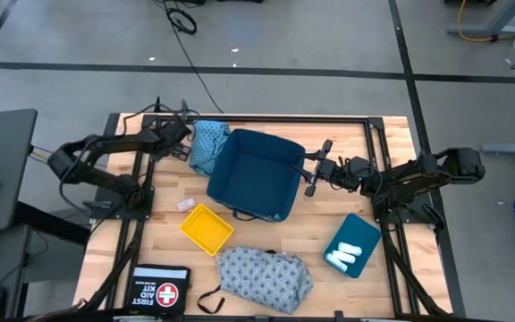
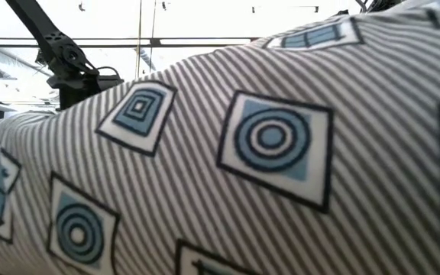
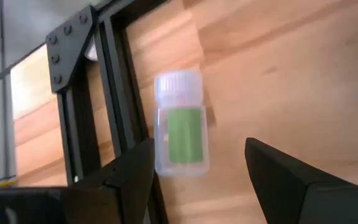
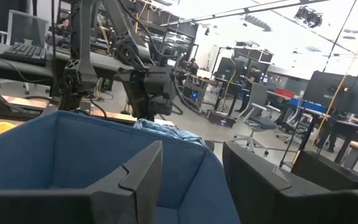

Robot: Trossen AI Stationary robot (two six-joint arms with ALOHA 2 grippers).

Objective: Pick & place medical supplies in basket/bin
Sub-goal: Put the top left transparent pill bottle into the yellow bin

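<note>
A small clear bottle (image 3: 179,124) with a white cap and green label lies on its side on the wood beside the black frame rail. My left gripper (image 3: 197,174) is open above it at the table's far left (image 1: 183,141), its fingers on either side, touching nothing. The teal-blue garment (image 1: 206,146) lies against the blue basket's (image 1: 256,174) left wall. My right gripper (image 1: 311,170) is open at the basket's right rim (image 4: 191,180). White rolls (image 1: 345,257) lie in a teal tray (image 1: 356,234). The grey-blue garment (image 1: 265,277) lies near the front edge and fills the low view (image 2: 266,153). My right gripper reaches level from the table's right, with its fingers over the basket's right rim (image 4: 197,162). I cannot tell whether the fingers touch it. The basket stands on the table.
A yellow tray (image 1: 206,228) and a pale packet (image 1: 186,204) lie in front of the basket, and a first aid kit (image 1: 161,288) sits at the front left. The black frame rail (image 3: 114,112) runs close beside the bottle. People and desks show in the room beyond.
</note>
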